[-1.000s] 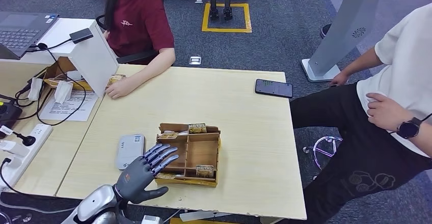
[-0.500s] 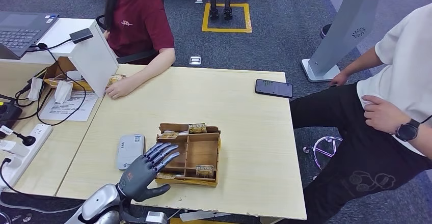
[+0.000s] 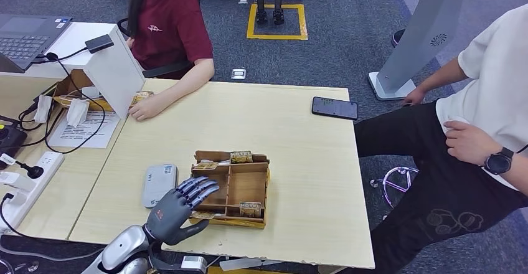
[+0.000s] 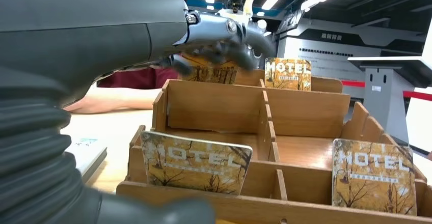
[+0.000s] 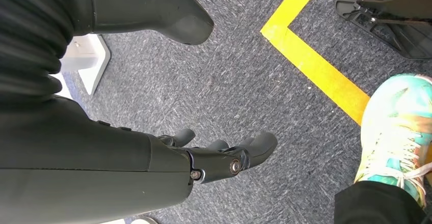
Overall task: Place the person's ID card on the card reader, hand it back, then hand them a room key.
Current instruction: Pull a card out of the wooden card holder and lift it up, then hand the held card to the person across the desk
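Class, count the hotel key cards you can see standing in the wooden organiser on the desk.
4: back-left compartment card, back-middle card, front-right card, and front-left card partly behind the left hand. More may be hidden.

Left hand reaches from frame's left, fingers over wooden tray's left compartment. Three "MOTEL" key cards upright: lower left, lower right, upper centre.
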### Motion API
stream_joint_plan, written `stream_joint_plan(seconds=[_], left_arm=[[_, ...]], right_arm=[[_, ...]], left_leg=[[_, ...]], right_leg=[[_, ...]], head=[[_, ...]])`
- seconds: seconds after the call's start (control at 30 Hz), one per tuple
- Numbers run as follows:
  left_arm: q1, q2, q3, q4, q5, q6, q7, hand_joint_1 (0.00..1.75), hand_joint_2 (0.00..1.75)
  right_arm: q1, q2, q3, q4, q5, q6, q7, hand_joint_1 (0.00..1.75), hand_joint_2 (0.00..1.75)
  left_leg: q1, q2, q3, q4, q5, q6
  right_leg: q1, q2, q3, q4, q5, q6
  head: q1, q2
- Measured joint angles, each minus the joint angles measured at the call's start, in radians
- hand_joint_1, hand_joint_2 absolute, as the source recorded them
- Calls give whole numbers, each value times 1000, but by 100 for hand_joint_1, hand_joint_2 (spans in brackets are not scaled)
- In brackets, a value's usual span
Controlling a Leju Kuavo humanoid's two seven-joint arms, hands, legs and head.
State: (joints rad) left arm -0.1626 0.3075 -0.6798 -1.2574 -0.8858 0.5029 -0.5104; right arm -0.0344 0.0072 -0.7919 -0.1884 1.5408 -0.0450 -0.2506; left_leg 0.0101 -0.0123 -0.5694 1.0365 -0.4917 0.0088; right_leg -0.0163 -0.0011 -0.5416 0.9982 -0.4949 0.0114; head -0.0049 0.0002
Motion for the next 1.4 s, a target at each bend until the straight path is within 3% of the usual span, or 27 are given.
stream_joint_plan(seconds=[0.7,0.9,1.13,1.4], left_arm=[[-1,0,0,10,23,-32,-13,175,175],[-2,-2,15,-4,107,-20,-38,175,175],[-36,3,107,-155,139,-13,17,175,175],[-159,36,316,-264,197,-61,99,175,175]], right_arm=[[-7,0,0,0,-15,-17,-16,0,175],[-10,0,0,0,-15,-16,-15,0,175],[-4,0,0,0,-19,-17,-10,0,175],[3,0,0,0,-18,-15,9,0,175]], left_leg=[[0,0,0,0,0,0],[0,0,0,0,0,0],[0,0,0,0,0,0],[1,-1,0,0,2,-1]], right_leg=[[0,0,0,0,0,0],[0,0,0,0,0,0],[0,0,0,0,1,0],[0,0,0,0,2,0]], head=[[0,0],[0,0],[0,0],[0,0]])
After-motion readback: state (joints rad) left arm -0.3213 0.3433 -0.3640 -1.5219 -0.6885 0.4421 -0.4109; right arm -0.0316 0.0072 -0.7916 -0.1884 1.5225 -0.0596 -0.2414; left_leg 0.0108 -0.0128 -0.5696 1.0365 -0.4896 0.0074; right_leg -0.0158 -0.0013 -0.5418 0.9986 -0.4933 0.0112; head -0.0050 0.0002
